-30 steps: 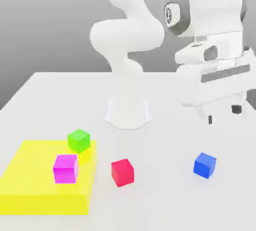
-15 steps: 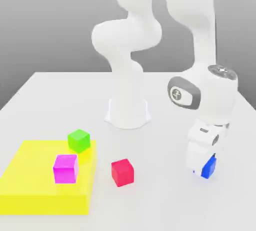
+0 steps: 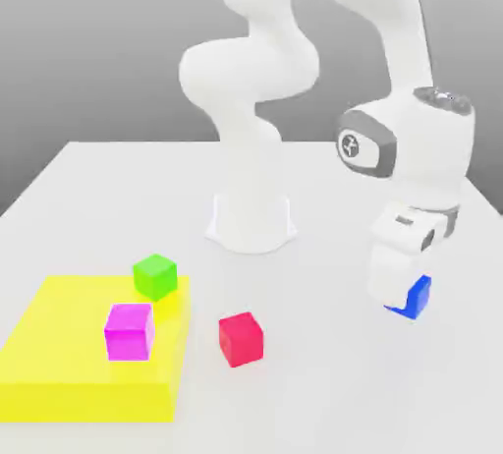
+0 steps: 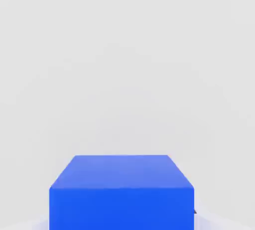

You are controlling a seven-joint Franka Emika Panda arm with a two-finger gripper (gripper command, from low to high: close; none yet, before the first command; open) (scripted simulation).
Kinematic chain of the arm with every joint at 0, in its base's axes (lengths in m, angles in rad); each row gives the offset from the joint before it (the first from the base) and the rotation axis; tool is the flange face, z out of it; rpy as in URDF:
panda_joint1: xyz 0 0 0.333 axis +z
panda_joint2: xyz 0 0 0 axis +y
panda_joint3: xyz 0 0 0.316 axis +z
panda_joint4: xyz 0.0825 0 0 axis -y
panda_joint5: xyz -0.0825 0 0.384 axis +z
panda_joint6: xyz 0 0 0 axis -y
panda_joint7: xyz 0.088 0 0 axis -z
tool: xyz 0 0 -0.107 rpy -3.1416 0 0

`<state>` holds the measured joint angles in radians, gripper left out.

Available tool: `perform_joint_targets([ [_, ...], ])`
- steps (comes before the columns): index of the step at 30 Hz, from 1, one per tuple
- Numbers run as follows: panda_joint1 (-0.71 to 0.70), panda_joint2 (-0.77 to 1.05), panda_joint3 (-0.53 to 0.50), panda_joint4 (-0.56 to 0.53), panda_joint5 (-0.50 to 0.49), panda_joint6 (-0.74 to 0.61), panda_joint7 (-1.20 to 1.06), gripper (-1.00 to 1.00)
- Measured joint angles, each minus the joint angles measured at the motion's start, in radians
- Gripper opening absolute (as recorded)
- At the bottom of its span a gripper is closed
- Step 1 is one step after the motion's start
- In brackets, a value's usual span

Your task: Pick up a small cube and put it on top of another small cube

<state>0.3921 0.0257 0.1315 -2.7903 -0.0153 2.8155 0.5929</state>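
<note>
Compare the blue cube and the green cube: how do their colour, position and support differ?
The blue cube is held by the gripper; the green cube sits on the yellow block. Blue is at the exterior view's right, green at its left. Both are plain cubes.

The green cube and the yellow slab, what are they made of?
The green cube looks like smooth plastic or painted wood, going by its even color and crisp edges; no grain shows. The yellow slab seems similar, perhaps matte plastic or painted board, with flat, untextured faces. Looks alone can't settle either.

The tool is shut, angled downward.
</note>
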Motion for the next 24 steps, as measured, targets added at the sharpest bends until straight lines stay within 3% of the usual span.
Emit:
perform_joint_targets([
  [10,-0.267,-0.102,-0.132,0.073,0.012,-0.175,0.103,-1.0],
  [21,-0.513,-0.213,-0.326,0.156,-0.037,-0.365,0.264,-1.0],
  [24,-0.542,-0.166,-0.35,0.153,-0.028,-0.316,0.271,-1.0],
])
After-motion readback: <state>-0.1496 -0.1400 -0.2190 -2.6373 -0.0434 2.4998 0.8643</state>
